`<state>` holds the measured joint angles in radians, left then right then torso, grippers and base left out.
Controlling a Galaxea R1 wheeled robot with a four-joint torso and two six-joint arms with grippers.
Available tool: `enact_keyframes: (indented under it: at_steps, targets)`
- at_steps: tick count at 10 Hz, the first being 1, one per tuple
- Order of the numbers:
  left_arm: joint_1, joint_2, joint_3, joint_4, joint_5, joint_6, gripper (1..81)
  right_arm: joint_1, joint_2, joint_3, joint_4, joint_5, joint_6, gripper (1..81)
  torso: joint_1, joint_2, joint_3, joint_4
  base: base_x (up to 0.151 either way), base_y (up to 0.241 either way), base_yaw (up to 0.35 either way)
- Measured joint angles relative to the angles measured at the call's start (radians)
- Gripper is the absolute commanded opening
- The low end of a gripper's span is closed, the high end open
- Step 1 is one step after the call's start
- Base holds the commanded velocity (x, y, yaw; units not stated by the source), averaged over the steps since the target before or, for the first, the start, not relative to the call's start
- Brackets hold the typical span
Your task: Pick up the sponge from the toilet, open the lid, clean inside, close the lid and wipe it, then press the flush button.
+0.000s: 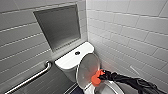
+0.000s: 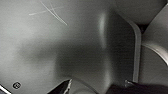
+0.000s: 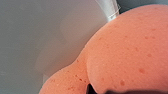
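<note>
Head view: right claw (image 1: 100,75) grips sponge (image 1: 95,79) beside raised lid (image 1: 86,68).

The toilet (image 1: 71,72) stands in the corner, its tank (image 1: 66,61) against the back wall (image 1: 20,37) and the side wall (image 1: 130,30) close on its right. A recessed panel (image 1: 58,26) sits in the back wall above the tank. The flush button (image 1: 77,53) is in the middle of the tank top. Left of the toilet a grab bar (image 1: 30,79) runs along the back wall. The lid (image 1: 85,68) stands raised between tank and bowl (image 1: 111,88). Reaching in from the right, the right gripper (image 1: 101,75) holds the sponge (image 1: 95,79) over the bowl at the lid's inner face, touching it as far as I can make out.
</note>
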<state>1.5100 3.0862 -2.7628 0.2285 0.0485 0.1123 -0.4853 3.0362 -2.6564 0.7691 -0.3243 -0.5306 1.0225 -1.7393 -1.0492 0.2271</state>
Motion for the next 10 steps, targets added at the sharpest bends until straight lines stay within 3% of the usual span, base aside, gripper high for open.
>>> enact_keyframes:
  at_steps: [5,8,10]
  targets:
    - [0.0,0.0,0.0,0.0,0.0,0.0,81.1,-0.037,0.025,-0.056,-0.062,0.017,-0.002,1.0,0.0,0.0,0.0,0.0,0.0,0.0,0.0]
    - [0.001,-0.001,0.0,0.0,0.0,0.0,81.1,-0.071,0.015,-0.056,-0.063,0.066,-0.001,1.0,0.0,0.0,0.0,0.0,0.0,0.0,0.0]
    - [0.001,-0.003,0.0,0.0,0.0,0.0,81.1,-0.072,-0.029,-0.044,-0.061,0.056,-0.001,1.0,0.0,0.0,0.0,0.0,0.0,0.0,0.0]
